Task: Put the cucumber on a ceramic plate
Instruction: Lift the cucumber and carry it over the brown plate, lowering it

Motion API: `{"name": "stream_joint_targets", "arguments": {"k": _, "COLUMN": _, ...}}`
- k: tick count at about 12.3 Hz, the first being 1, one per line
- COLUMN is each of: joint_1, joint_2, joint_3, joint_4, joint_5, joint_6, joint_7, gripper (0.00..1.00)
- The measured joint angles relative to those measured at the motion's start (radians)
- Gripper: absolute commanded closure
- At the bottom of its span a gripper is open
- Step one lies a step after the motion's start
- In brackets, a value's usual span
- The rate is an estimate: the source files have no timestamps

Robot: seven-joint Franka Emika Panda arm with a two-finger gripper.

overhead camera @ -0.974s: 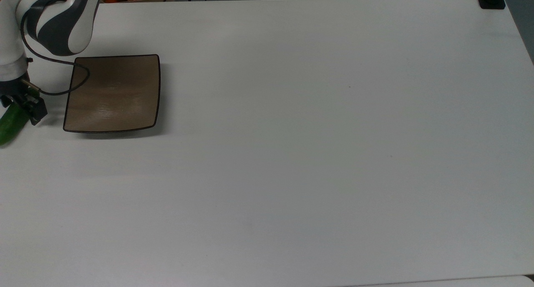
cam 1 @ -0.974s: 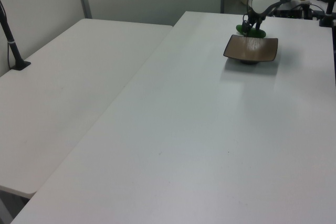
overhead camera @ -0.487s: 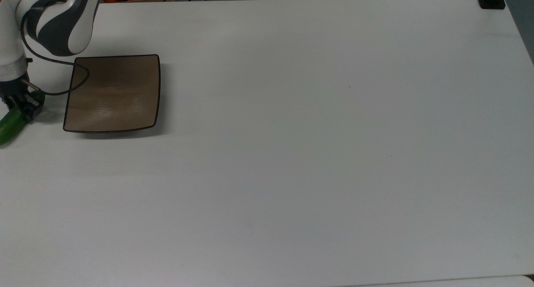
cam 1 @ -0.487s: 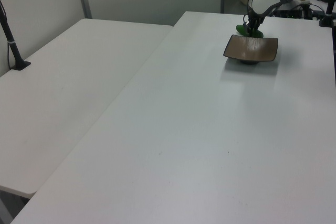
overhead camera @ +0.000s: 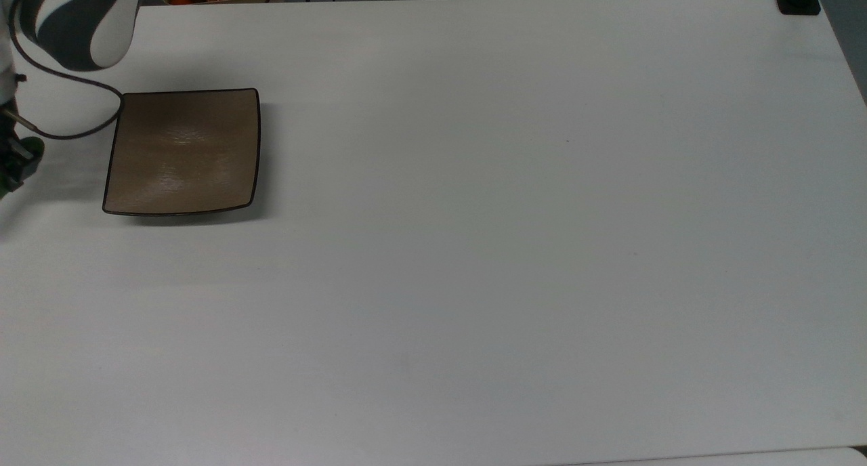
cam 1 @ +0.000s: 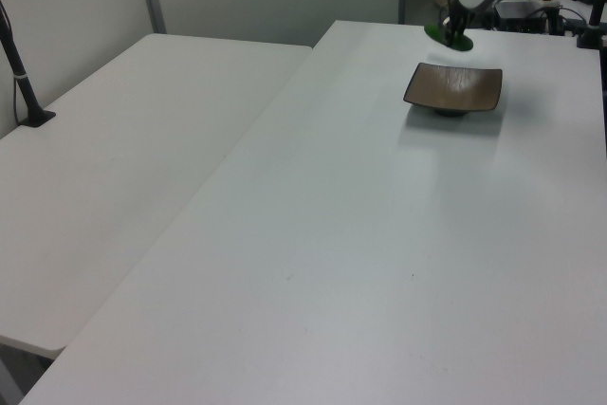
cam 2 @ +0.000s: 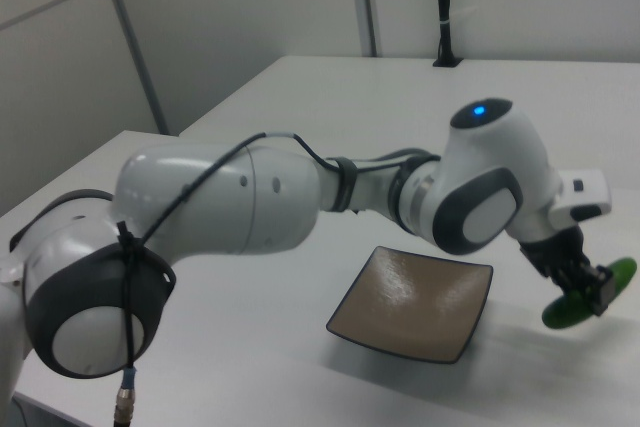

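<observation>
The gripper [cam 2: 590, 285] is clamping the cucumber [cam 2: 590, 293] between its two fingers and holding it up off the white table [overhead camera: 515, 202], out at the lower right of the right view, just past the right corner of the ceramic plate [cam 2: 412, 303]. Compared with a second ago, when the cucumber was lying low beside the plate with the fingers around it, it is now riding higher: in the left view the cucumber [cam 1: 449, 36] is hanging in the upper right of the frame, clearly above and behind the plate [cam 1: 453, 87] with bare table showing between them, where earlier it was sitting right at the plate's far edge. In the top view the arm has been drifting toward the left edge of the frame, so that the gripper [overhead camera: 12, 162] and a sliver of green cucumber [overhead camera: 4, 184] are showing at the far left, well apart from the plate [overhead camera: 181, 152], and the black cable [overhead camera: 71, 80] is no longer crossing the plate's corner. The plate itself is sitting bare in the upper left of the top view, in the same spot as before.
</observation>
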Motion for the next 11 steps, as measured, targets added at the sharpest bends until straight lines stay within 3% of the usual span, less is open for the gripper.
{"name": "stream_joint_targets", "arguments": {"k": 2, "joint_1": -0.007, "joint_2": -0.065, "joint_3": 0.039, "joint_4": -0.004, "joint_5": 0.001, "joint_6": -0.039, "joint_7": 0.0, "gripper": 0.53}}
{"name": "stream_joint_targets", "arguments": {"k": 5, "joint_1": -0.012, "joint_2": -0.187, "joint_3": 0.13, "joint_4": -0.065, "joint_5": 0.001, "joint_6": -0.233, "joint_7": 0.001, "gripper": 0.53}}
{"name": "stream_joint_targets", "arguments": {"k": 8, "joint_1": -0.004, "joint_2": -0.289, "joint_3": 0.206, "joint_4": -0.209, "joint_5": -0.001, "joint_6": -0.325, "joint_7": 0.003, "gripper": 0.53}}
{"name": "stream_joint_targets", "arguments": {"k": 10, "joint_1": 0.025, "joint_2": -0.308, "joint_3": 0.232, "joint_4": -0.293, "joint_5": -0.013, "joint_6": -0.326, "joint_7": 0.004, "gripper": 0.52}}
{"name": "stream_joint_targets", "arguments": {"k": 11, "joint_1": 0.037, "joint_2": -0.308, "joint_3": 0.232, "joint_4": -0.312, "joint_5": -0.021, "joint_6": -0.326, "joint_7": 0.004, "gripper": 0.28}}
